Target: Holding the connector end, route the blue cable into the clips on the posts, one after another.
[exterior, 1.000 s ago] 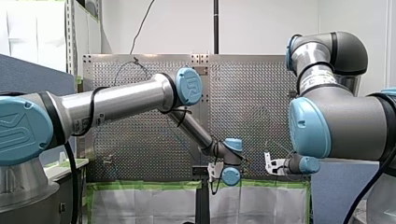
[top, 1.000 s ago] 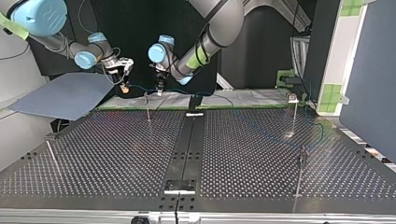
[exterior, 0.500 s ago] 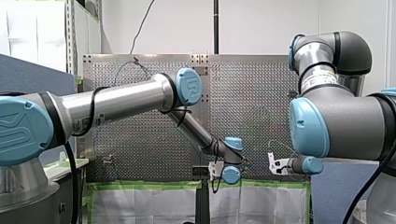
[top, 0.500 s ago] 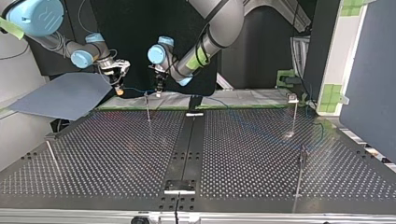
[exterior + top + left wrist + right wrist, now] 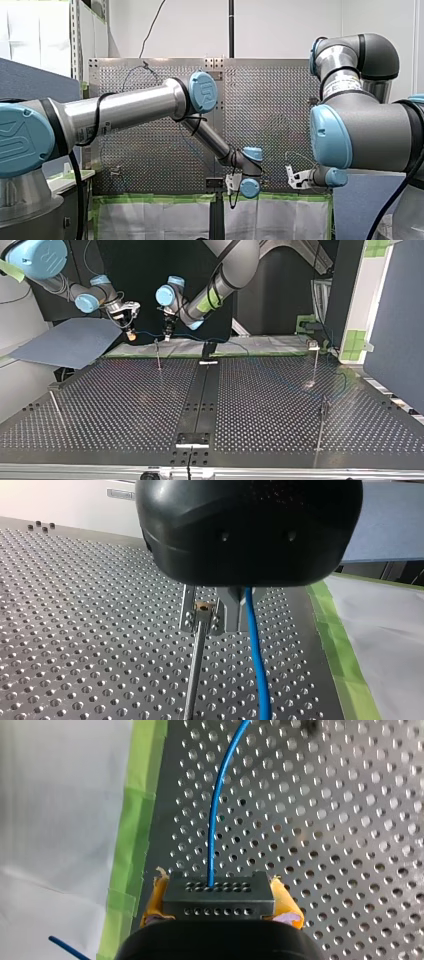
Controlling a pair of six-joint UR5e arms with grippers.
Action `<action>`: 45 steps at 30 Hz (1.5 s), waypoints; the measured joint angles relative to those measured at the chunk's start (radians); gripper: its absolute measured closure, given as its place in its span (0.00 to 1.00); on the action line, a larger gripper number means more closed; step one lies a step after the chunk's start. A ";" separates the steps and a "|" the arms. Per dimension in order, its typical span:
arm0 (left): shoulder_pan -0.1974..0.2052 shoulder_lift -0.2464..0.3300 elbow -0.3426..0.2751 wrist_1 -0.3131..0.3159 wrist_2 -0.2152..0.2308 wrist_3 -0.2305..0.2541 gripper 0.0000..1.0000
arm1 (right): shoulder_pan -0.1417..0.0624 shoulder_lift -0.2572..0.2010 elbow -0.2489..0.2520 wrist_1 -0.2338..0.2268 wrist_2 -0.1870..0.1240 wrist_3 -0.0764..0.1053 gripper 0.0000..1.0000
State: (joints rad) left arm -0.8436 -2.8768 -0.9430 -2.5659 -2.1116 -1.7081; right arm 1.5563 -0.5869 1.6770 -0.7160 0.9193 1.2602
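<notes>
The connector (image 5: 218,895) is clenched by the right end effector (image 5: 218,903), apparently to tension the cable (image 5: 214,820); the left end effector (image 5: 207,626) holds the blue cable.

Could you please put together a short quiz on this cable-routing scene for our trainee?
1. True or false: my right gripper holds the black connector between its yellow pads.
2. In the right wrist view, the blue cable leaves the connector and runs over: A) the perforated table; B) a wooden board; C) a bowl of water.
3. Fill in: in the left wrist view, a thin metal ____ stands upright beside the blue cable.

Key: 1 true. 2 A. 3 post.
</notes>
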 joint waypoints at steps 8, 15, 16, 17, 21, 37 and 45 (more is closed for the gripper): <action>-0.009 0.000 0.000 -0.002 -0.009 -0.013 1.00 | -0.006 -0.001 0.000 0.026 -0.037 -0.038 1.00; -0.008 0.000 0.000 0.001 -0.008 -0.033 1.00 | -0.010 -0.028 0.018 0.023 -0.063 -0.044 1.00; -0.008 0.000 0.000 0.001 -0.008 -0.034 1.00 | -0.010 -0.038 0.022 0.023 -0.062 -0.040 1.00; -0.008 0.000 0.000 0.001 -0.007 -0.035 1.00 | -0.010 -0.046 0.023 0.023 -0.059 -0.036 1.00; -0.005 0.000 0.000 0.001 -0.005 -0.036 1.00 | -0.010 -0.077 0.026 0.015 -0.034 -0.007 1.00; 0.013 -0.001 0.001 0.002 0.043 -0.056 1.00 | 0.024 -0.074 0.027 -0.131 0.074 0.166 1.00; 0.021 -0.001 0.024 0.004 0.061 -0.060 1.00 | 0.015 -0.048 0.027 -0.140 0.079 0.208 1.00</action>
State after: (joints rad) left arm -0.8229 -2.8780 -0.9186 -2.5621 -2.0509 -1.7684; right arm 1.5712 -0.6353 1.7039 -0.8561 0.9984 1.4678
